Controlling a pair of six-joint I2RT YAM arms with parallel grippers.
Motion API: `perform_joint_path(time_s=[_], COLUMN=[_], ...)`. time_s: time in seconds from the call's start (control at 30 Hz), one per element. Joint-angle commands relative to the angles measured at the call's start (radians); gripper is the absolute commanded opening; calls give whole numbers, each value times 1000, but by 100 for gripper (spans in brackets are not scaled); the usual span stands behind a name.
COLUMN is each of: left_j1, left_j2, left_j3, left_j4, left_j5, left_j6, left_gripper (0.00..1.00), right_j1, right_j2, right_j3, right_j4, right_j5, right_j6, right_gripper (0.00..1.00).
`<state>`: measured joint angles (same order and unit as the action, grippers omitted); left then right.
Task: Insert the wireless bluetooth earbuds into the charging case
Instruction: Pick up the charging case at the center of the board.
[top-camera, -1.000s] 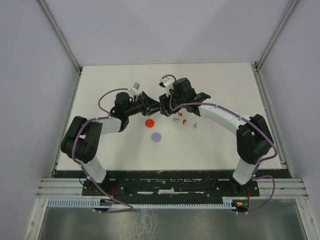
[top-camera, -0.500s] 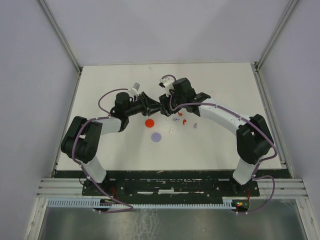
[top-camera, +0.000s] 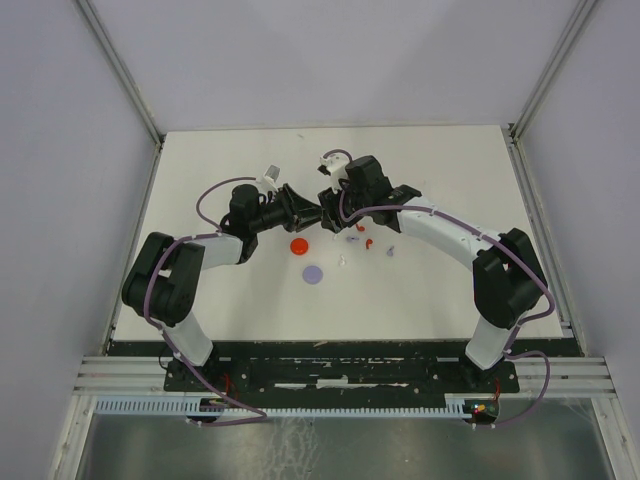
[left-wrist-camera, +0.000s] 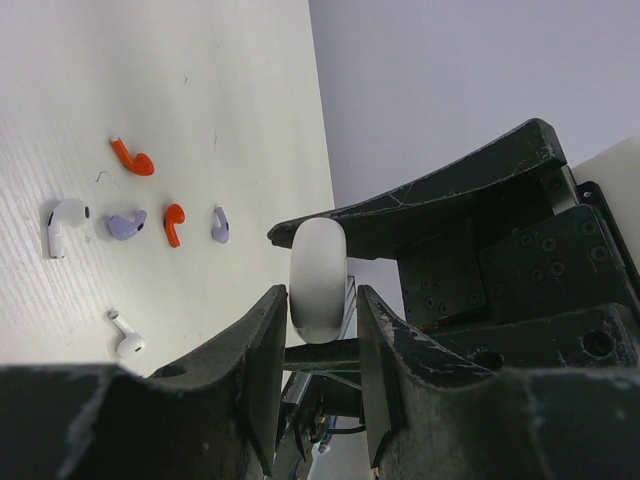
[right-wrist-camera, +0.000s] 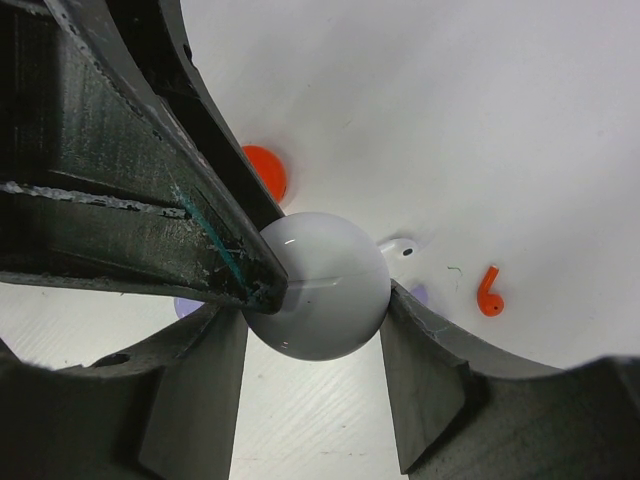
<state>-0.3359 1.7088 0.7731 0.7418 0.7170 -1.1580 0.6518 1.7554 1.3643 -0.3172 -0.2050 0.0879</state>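
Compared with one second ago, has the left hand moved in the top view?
No. The left hand stays at the same spot just beyond the red disc, with no visible shift. Its fingers are still closing around the white case, which the right hand grips.

Over the middle of the table (top-camera: 450, 290) we find the round case (left-wrist-camera: 318, 265), held by the right gripper (right-wrist-camera: 315, 300) from the right, with the left gripper closing around it from the left. Nearer the arm bases lie two discs, the far disc (top-camera: 298, 245) just left of the near disc (top-camera: 314, 273). The earbuds (top-camera: 370, 243) lie scattered on the table to their right.
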Motion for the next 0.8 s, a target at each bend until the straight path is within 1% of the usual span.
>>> perform_joint_path(time_s=[0.0,0.27,0.4,0.5,0.6,0.7,0.73,0.77], left_j1=[4,6,6,6,7,6,6,6], left_j2=[-19,-19,-20,-23,-26,-28,-28,-27], left_j3=[22,21,18,16,12,11,11,9], left_j4=[27,29,29,30,33,34,35,35], left_j5=[12,13,13,12,10,9,9,9], left_j6=[-3,-2,-3,-3,-3,-3,-3,-3], left_gripper=[40,42,41,35,26,19,17,13], right_j1=[-4,-4,-4,-3,-2,-2,-3,-4], right_j2=[-40,-48,-49,-49,-53,-55,-57,-59], right_j3=[-3,-12,-16,-14,-16,-17,-17,-19], right_j4=[24,24,26,24,27,26,26,26], right_j5=[4,2,1,1,1,2,1,4], right_j6=[-10,-8,-7,-7,-7,-7,-8,-6], right_gripper=[34,34,34,34,34,34,35,40])
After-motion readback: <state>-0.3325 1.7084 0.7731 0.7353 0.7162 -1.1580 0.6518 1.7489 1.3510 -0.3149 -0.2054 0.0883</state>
